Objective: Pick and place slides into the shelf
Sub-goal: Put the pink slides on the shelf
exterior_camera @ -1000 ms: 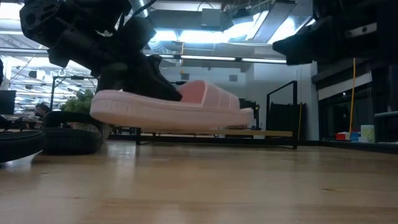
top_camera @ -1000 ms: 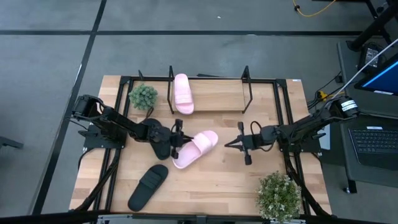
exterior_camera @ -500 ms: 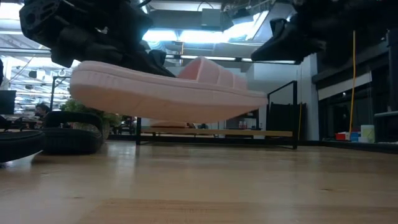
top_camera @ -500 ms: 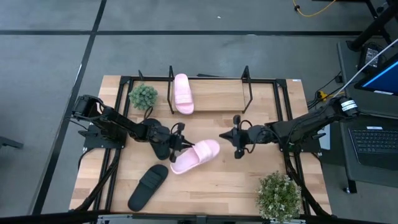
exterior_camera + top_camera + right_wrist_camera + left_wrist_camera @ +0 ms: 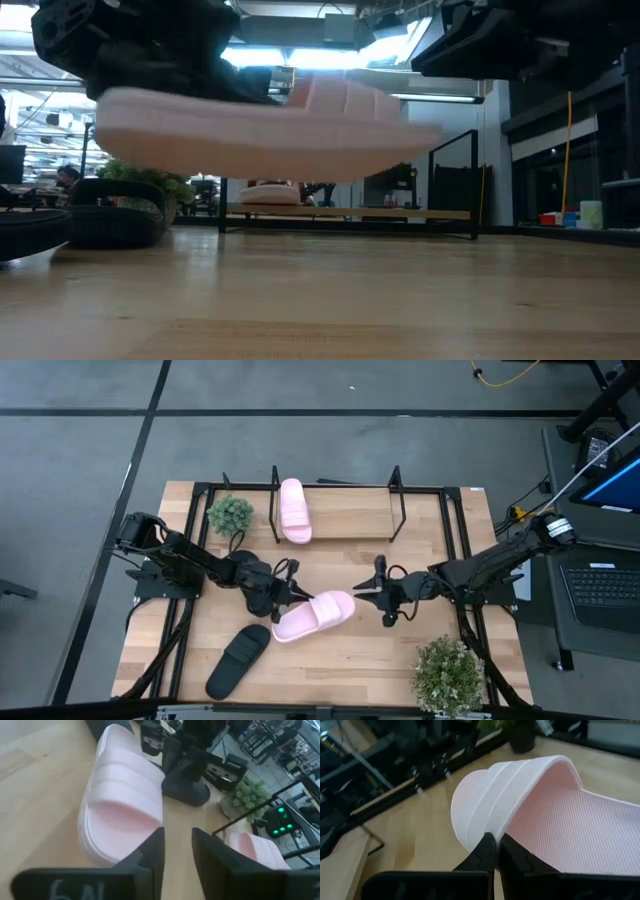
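My left gripper [image 5: 296, 598] is shut on a pale pink slide [image 5: 313, 615], which hangs above the table in the low view [image 5: 260, 140]. My right gripper [image 5: 366, 592] is open and stands just right of that slide's toe end; in its wrist view [image 5: 177, 845] the slide [image 5: 125, 815] lies ahead of the fingers, apart from them. A second pink slide [image 5: 292, 510] lies on the shelf's wooden board [image 5: 350, 515]. One black slide [image 5: 238, 660] rests sole-down on the table, near the near edge. The other black slide is partly hidden beneath my left arm. My left gripper pinches the wide strap's edge [image 5: 489, 826] between its two fingers, close to where the strap meets the footbed. The fingers come roughly level from the table's left. The slide is lifted clear of the table, about level, with its length stretching toward the right arm.
A small potted plant [image 5: 230, 513] stands by the shelf's left end, and a larger one [image 5: 448, 672] at the table's near right corner. The shelf's black wire frame [image 5: 400, 495] rises along the far edge. Bare wood [image 5: 340, 660] lies between the black slide and the larger plant.
My left gripper has raised the pink slide higher off the table and carried it slightly toward the near edge, turning it more level. My right gripper has moved left, toward the slide's toe end, and begun to open.
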Robot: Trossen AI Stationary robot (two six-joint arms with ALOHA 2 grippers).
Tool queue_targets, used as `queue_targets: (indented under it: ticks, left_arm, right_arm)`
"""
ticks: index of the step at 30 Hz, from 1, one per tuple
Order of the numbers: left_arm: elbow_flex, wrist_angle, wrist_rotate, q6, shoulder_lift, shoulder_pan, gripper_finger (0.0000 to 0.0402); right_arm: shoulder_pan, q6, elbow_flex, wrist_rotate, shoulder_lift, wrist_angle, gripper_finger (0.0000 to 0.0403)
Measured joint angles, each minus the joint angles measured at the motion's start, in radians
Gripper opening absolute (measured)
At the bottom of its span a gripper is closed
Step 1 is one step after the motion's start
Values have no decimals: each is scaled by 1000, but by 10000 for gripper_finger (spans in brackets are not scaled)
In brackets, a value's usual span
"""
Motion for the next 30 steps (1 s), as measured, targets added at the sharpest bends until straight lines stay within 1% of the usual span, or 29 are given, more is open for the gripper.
queue_targets:
  ticks: [5, 9, 12, 14, 17, 20, 27, 30]
  left_arm:
    - [0, 38, 59, 0, 0, 0, 0]
    - [0, 36, 63, 0, 0, 0, 0]
    - [0, 39, 63, -1, 0, 0, 0]
    - [0, 44, 63, -3, 0, 0, 0]
    - [0, 45, 63, -8, 0, 0, 0]
    - [0, 44, 63, -8, 0, 0, 0]
    - [0, 44, 63, -8, 0, 0, 0]
    - [0, 46, 63, -8, 0, 0, 0]
  right_arm:
    - [28, -51, 0, 0, 0, 1, 123]
    - [43, -73, 0, 0, 11, 18, 122]
    - [43, -77, 0, 0, 51, 29, 122]
    - [42, -99, 0, 0, 88, 69, 123]
    - [42, -182, 0, 0, 138, 158, 124]
    - [42, -231, 0, 0, 170, 224, 124]
    - [51, -233, 0, 0, 204, 244, 124]
    - [55, -234, 0, -2, 226, 284, 124]
